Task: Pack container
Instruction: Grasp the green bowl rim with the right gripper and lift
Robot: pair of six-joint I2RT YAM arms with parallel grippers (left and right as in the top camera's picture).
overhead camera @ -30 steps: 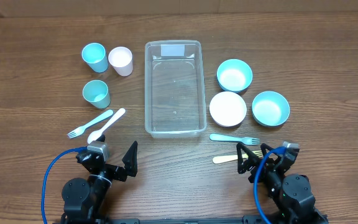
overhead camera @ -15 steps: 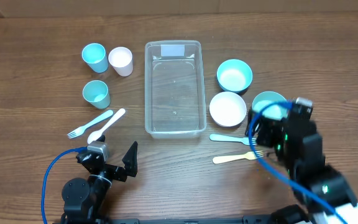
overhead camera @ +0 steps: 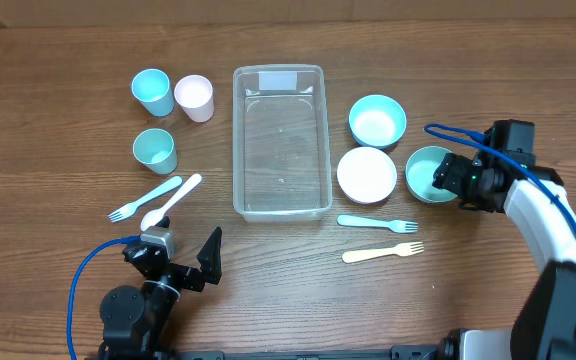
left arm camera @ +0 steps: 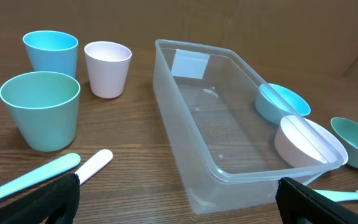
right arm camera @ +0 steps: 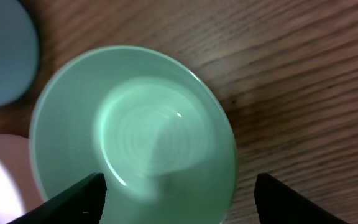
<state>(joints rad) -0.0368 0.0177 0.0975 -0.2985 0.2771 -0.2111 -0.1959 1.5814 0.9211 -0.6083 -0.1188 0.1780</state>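
Observation:
The clear plastic container (overhead camera: 280, 140) lies empty in the middle of the table, pale label at its far end; it also shows in the left wrist view (left arm camera: 229, 124). My right gripper (overhead camera: 446, 180) is open and hovers over the teal bowl (overhead camera: 426, 172), which fills the right wrist view (right arm camera: 135, 134) between the fingertips (right arm camera: 179, 196). My left gripper (overhead camera: 203, 262) is open and empty near the front edge, left of centre; its fingertips (left arm camera: 179, 199) frame the container's near end.
A white bowl (overhead camera: 366, 174) and a blue bowl (overhead camera: 377, 120) sit right of the container. Two forks (overhead camera: 378, 223) (overhead camera: 383, 253) lie in front of them. Three cups (overhead camera: 153, 90) (overhead camera: 194, 97) (overhead camera: 155, 150) and a fork and spoon (overhead camera: 158, 200) lie to the left.
My right arm has swung from the front right edge up and rightward to hover over the teal bowl. The left arm has not moved.

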